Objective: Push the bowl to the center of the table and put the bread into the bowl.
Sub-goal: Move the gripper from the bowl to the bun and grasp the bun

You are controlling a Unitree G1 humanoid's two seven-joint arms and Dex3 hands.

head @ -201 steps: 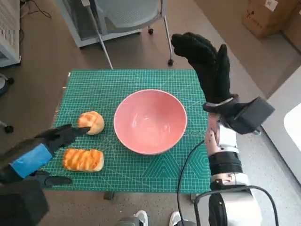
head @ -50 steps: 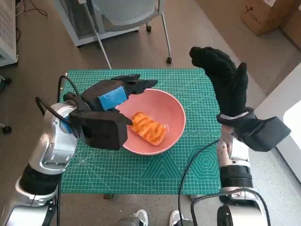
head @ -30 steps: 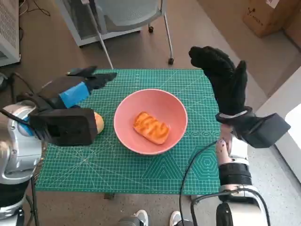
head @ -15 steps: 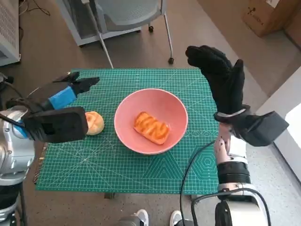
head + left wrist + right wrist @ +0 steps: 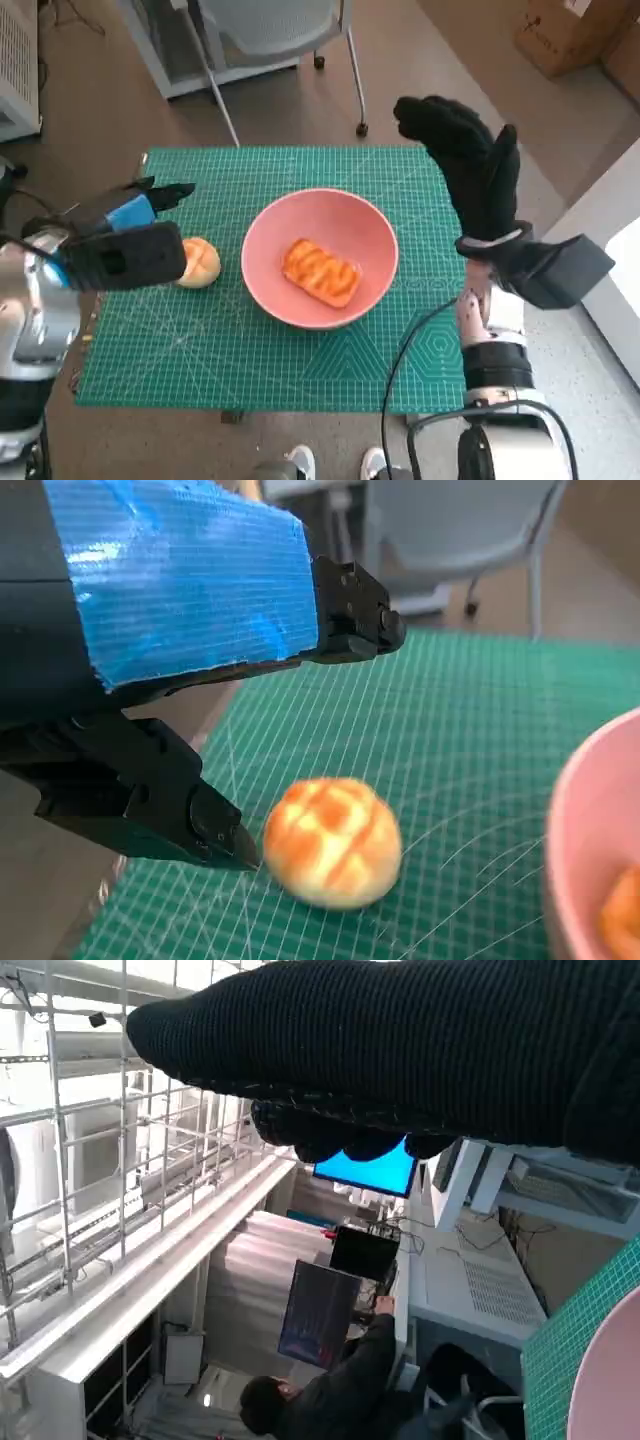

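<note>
The pink bowl (image 5: 320, 255) stands at the middle of the green mat, and a long glazed bread (image 5: 320, 272) lies inside it. A round bun (image 5: 199, 262) sits on the mat to the bowl's left; the left wrist view shows the round bun (image 5: 333, 842) close beside the bowl's rim (image 5: 590, 850). My left hand (image 5: 130, 215) hovers over the mat's left side above the bun, fingers spread, holding nothing. My right hand (image 5: 465, 165) is raised upright over the table's right edge, fingers apart and empty.
The green cutting mat (image 5: 300, 350) covers the small table. An office chair (image 5: 275, 35) stands behind the table and cardboard boxes (image 5: 580, 35) sit at the far right. The right wrist view shows a person (image 5: 330, 1385) seated at monitors.
My left hand has let the long bread go into the bowl and drawn back left to above the round bun. The right hand has stayed raised.
</note>
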